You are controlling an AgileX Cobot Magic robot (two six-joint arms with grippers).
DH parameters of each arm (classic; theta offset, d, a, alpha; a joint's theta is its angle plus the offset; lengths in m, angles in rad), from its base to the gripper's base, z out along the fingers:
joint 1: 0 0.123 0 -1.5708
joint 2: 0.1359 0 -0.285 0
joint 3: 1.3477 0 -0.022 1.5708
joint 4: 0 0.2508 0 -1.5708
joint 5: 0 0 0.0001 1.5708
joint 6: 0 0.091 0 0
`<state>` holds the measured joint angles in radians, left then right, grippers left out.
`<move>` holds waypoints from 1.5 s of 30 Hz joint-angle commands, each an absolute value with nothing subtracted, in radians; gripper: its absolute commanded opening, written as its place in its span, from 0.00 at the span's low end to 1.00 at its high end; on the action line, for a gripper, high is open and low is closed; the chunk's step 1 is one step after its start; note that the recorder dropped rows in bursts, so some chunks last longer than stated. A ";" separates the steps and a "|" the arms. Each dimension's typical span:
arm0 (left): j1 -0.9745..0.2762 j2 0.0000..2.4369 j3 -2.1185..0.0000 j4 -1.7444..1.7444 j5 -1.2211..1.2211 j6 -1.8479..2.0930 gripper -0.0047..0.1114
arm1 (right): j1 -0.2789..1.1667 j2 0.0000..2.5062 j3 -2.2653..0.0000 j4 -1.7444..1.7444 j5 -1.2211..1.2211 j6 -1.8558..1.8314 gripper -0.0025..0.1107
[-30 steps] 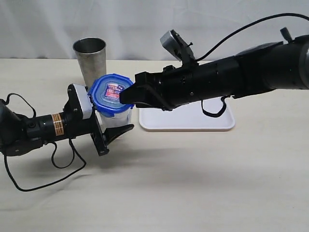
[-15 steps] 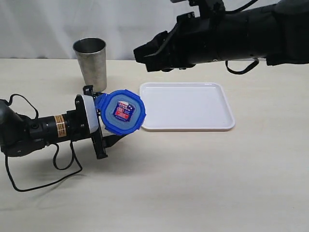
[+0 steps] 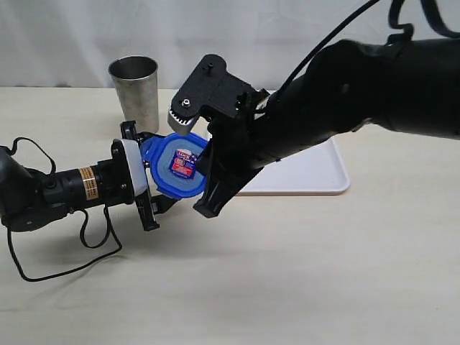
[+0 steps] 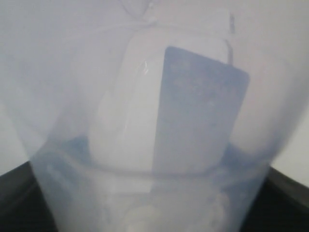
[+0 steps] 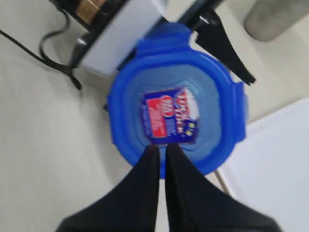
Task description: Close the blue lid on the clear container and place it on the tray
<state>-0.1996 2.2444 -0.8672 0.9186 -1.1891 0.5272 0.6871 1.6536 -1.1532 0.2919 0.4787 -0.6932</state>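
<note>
The clear container (image 4: 154, 145) is clamped sideways in my left gripper (image 3: 157, 176), low over the table, and it fills the left wrist view. The blue lid (image 3: 164, 180) sits on its mouth, sticker facing up and outward. In the right wrist view the lid (image 5: 174, 101) is seen face-on, its flaps sticking out. My right gripper (image 3: 205, 208) reaches down across the lid's near edge, shut with nothing between its fingers; its tips (image 5: 161, 147) lie just under the sticker. Whether they touch the lid I cannot tell. The white tray (image 3: 327, 176) lies right of the lid, partly behind the right arm.
A grey metal tumbler (image 3: 134, 90) stands upright behind the left gripper, close to the container. The left arm's cable (image 3: 65, 266) loops over the table in front of it. The tray's corner (image 5: 275, 164) also shows beside the lid.
The right arm has swung down from above the tray onto the lid, and its jaws have closed. The left gripper tilted the container a second ago and has held still since.
</note>
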 commanded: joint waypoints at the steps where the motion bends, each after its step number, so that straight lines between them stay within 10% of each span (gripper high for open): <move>1: -0.204 2.223 -0.863 0.953 -1.221 0.524 0.04 | 0.684 1.684 -1.156 0.109 0.383 -0.469 0.06; 26: -0.204 2.181 -0.863 1.029 -1.221 0.436 0.04 | 0.644 1.711 -1.174 -0.218 0.339 -0.163 0.07; 36: -0.204 2.181 -0.863 1.029 -1.221 0.440 0.04 | 0.769 1.558 -1.174 -0.226 0.305 -1.126 0.44; 45: -0.204 2.181 -0.863 1.039 -1.221 0.440 0.04 | 0.849 1.596 -1.174 -0.169 0.337 -1.152 0.44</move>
<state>-0.1980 2.1950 -0.8637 1.0411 -1.1842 0.4426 0.8439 1.5936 -1.1707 -0.2066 0.3506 -1.2482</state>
